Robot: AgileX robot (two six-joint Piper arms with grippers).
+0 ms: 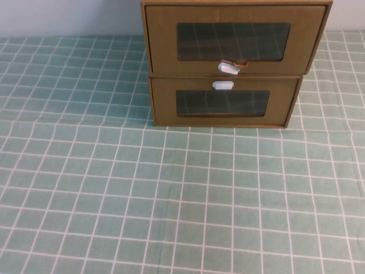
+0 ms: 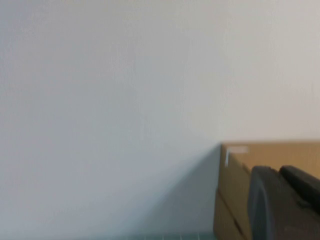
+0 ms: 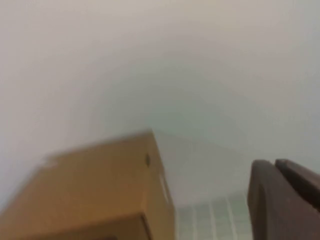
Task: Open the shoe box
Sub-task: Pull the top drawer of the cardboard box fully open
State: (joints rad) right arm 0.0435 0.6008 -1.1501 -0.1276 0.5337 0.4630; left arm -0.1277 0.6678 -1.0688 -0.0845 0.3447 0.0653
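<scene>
1. High view. Two brown boxes are standing stacked at the far side of the tabletop (image 1: 171,200), slightly right of centre: the upper shoe box (image 1: 162,43) is resting on the lower shoe box (image 1: 162,103). Their long axes are running left to right and their windowed fronts are facing the robot. Each front is carrying a white pull tab, the upper tab (image 1: 229,68) and the lower tab (image 1: 223,85). Neither hand is showing here. Broad open tabletop is lying in front, giving room for pulling.

2. Left wrist view. The left hand (image 2: 285,200) is showing as a dark shape before a corner of the stack, with the pale wall (image 2: 125,100) beyond. Whether it is spread or pressed together cannot be told.

3. Right wrist view. The right hand (image 3: 282,200) is pressed together, pinching nothing, and is looking down on the stack's top corner, well apart from it. This arm is probably nearer, and it would need to descend to the front tabs.
</scene>
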